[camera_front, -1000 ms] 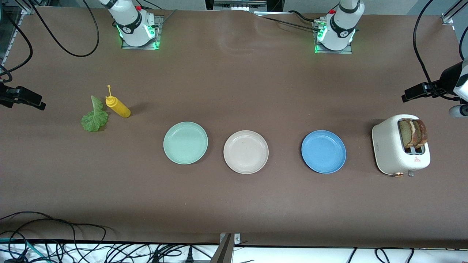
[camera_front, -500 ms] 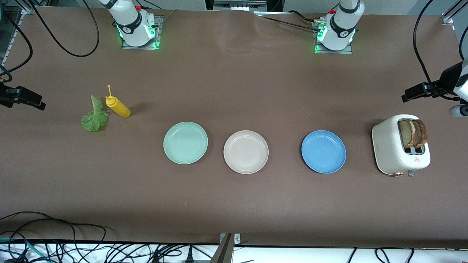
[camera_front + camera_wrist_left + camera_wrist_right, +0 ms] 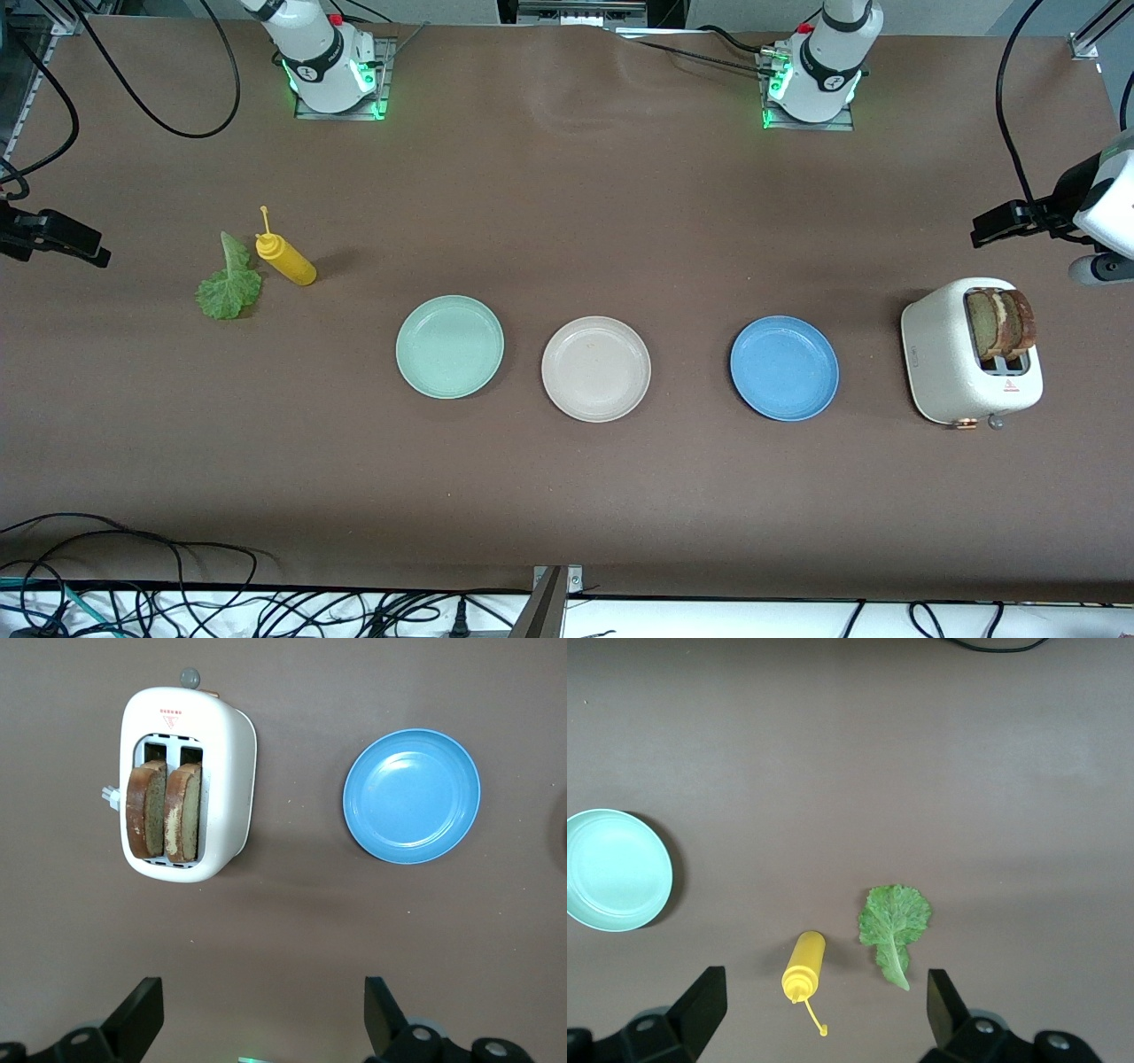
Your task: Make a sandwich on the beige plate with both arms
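Front view: brown table (image 3: 567,204) with three plates in a row. The beige plate (image 3: 595,369) sits in the middle, bare. A mint green plate (image 3: 449,346) lies beside it toward the right arm's end, a blue plate (image 3: 784,368) toward the left arm's end. Past the blue plate, at the left arm's end, a white toaster (image 3: 966,363) stands with two bread slices (image 3: 1001,322) upright in its slots. At the right arm's end a lettuce leaf (image 3: 230,282) lies flat, just beside a yellow squeeze bottle (image 3: 284,256) lying on its side. Both are farther from the front camera than the plates. The left gripper (image 3: 1019,221) shows at the frame edge, up over the table by the toaster. The right gripper (image 3: 53,239) shows at the other edge, over the table by the lettuce; its fingers are hard to make out here.

Left wrist view: left gripper (image 3: 263,1019) fingers spread wide, nothing between them. It hangs over bare table near the toaster (image 3: 188,784). Bread slices (image 3: 165,811) stick out of both slots. Blue plate (image 3: 412,795) well apart from the toaster.

Right wrist view: right gripper (image 3: 826,1014) fingers spread wide, holding nothing. It hangs over the squeeze bottle (image 3: 803,967) and lettuce leaf (image 3: 893,923), which are close but apart. Mint green plate (image 3: 613,870) at the frame edge.
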`<control>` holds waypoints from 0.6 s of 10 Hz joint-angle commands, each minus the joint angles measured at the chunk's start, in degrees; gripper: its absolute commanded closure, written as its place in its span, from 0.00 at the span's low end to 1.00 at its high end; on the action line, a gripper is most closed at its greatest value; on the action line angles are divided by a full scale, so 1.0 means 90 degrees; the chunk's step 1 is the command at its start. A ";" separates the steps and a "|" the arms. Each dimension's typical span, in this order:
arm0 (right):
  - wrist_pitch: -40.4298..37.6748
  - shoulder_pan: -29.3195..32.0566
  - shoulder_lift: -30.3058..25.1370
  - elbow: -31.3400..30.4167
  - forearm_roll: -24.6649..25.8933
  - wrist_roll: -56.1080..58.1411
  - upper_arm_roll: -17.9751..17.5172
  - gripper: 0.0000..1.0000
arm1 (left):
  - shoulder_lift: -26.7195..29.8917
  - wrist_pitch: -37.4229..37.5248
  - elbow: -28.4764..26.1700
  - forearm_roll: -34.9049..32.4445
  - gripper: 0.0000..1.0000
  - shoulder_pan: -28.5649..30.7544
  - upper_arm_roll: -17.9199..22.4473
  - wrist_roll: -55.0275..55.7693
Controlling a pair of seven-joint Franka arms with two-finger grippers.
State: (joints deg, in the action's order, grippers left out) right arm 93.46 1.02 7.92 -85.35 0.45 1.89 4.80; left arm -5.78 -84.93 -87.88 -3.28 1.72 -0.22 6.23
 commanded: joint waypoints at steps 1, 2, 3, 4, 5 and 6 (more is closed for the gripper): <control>-0.0072 0.0043 -0.0011 0.0040 -0.0020 0.0044 -0.0016 0.00 | -0.0100 0.0091 0.0252 -0.0105 0.00 0.0014 0.0005 -0.0136; -0.0072 0.0043 -0.0011 0.0040 -0.0020 0.0044 -0.0016 0.00 | -0.0090 0.0101 0.0252 -0.0085 0.00 0.0024 0.0005 -0.0136; -0.0072 0.0043 -0.0021 0.0040 -0.0020 0.0044 -0.0016 0.00 | -0.0090 0.0101 0.0252 0.0011 0.00 0.0053 0.0005 -0.0145; -0.0072 0.0043 -0.0021 0.0040 -0.0020 0.0044 -0.0016 0.00 | -0.0100 0.0101 0.0252 0.0051 0.00 0.0063 0.0014 -0.0136; -0.0072 0.0043 -0.0011 0.0040 -0.0020 0.0044 -0.0016 0.00 | -0.0100 0.0101 0.0243 0.0052 0.00 0.0063 0.0024 -0.0058; -0.0062 0.0043 -0.0021 0.0040 -0.0030 0.0044 -0.0016 0.00 | -0.0129 0.0091 0.0252 0.0042 0.00 0.0034 0.0024 -0.0058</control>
State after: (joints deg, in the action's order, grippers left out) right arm 93.46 1.02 7.92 -85.35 0.45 1.89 4.80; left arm -5.81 -84.93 -87.50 -3.26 1.97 -0.02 6.24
